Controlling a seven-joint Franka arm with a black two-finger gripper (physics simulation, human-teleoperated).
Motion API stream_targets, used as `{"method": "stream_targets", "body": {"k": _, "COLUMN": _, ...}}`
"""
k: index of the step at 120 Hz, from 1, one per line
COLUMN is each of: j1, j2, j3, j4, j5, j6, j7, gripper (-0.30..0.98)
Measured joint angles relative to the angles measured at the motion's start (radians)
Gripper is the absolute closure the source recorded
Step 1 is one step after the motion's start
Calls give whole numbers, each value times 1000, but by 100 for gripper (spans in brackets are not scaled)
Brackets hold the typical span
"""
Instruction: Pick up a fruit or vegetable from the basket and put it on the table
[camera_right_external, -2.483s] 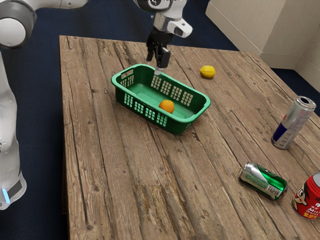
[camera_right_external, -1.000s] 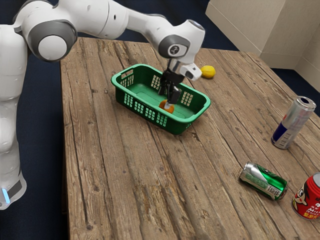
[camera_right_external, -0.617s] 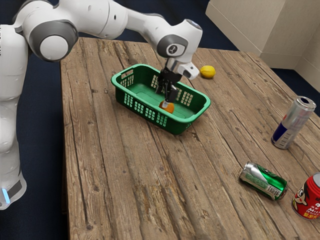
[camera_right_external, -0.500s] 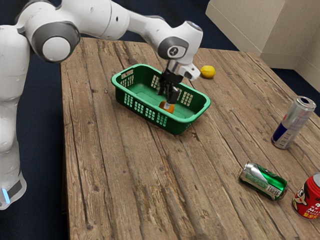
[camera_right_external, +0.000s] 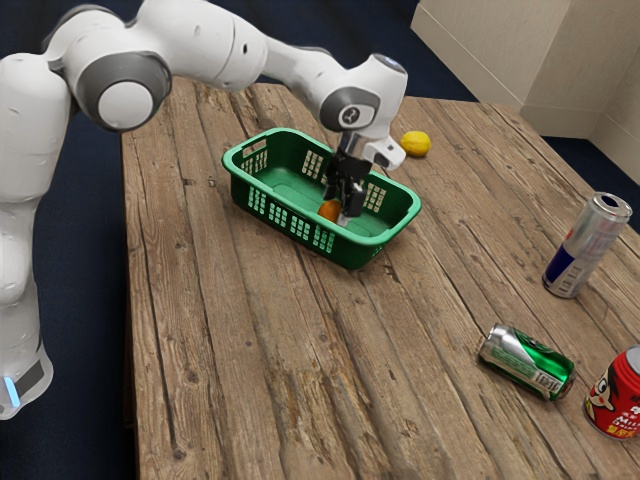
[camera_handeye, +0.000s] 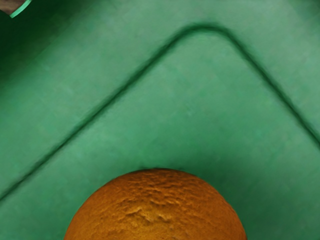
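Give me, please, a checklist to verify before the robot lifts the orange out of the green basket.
1. Orange inside the basket: ok.
2. Gripper lowered to the orange: ok.
3. Firm grip on the orange: cannot tell.
4. Basket upright on the table: ok.
5. Lemon outside the basket, away from the gripper: ok.
6. All cans upright: not ok; the green can lies on its side.

Your wooden table bore the green basket directly on its planks, the yellow lemon apart from it, and, toward the exterior view's right, your upright silver-and-blue can, the green can on its side and the red can upright near that one.
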Motion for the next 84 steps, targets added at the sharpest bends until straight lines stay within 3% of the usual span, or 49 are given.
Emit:
{"method": "stream_targets", "body": {"k": 52, "j1": -1, "j2": 19, "j3": 0, "j4": -7, "j5": -9, "j6": 18, "j7": 7, "gripper": 1}}
{"method": "stream_targets", "body": {"k": 69, "j1": -1, "j2": 19, "j3": 0, "j4": -11, "j5": -9, "j6": 18, "j7": 8, "gripper": 25}}
{"method": "stream_targets", "body": {"k": 84, "j1": -1, "j2": 19, "j3": 0, "j4": -13, "j5": -3, "j6": 21, "j7": 5, "gripper": 36}}
